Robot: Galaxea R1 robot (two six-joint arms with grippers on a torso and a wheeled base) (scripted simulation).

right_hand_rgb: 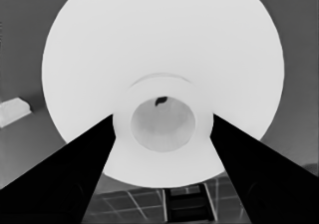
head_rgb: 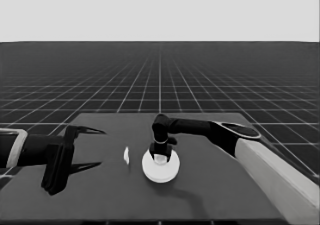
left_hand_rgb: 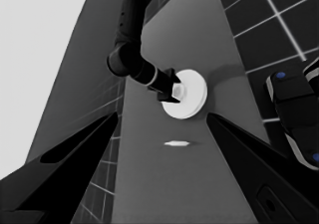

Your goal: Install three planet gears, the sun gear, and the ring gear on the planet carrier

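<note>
The larger round part (head_rgb: 161, 173), the ring gear, sits at the middle of the table, thick and white with a raised hub. My right gripper (head_rgb: 160, 155) reaches down onto it from the right. In the right wrist view its fingers (right_hand_rgb: 75, 174) press against both sides of the hub of the larger round part (right_hand_rgb: 149, 45), shut on it. The left wrist view shows the larger round part (left_hand_rgb: 195, 92) farther off under that arm. No planet gears and no smaller round part show; the big disc hides whatever lies beneath it. My left gripper (head_rgb: 93, 148) waits open over the table's left end.
A thin white piece (head_rgb: 126, 155) lies just left of the disc, also seen in the left wrist view (left_hand_rgb: 177, 144) and the right wrist view (right_hand_rgb: 14, 110). Dark machinery with blue lights (left_hand_rgb: 294, 109) stands past the table's edge.
</note>
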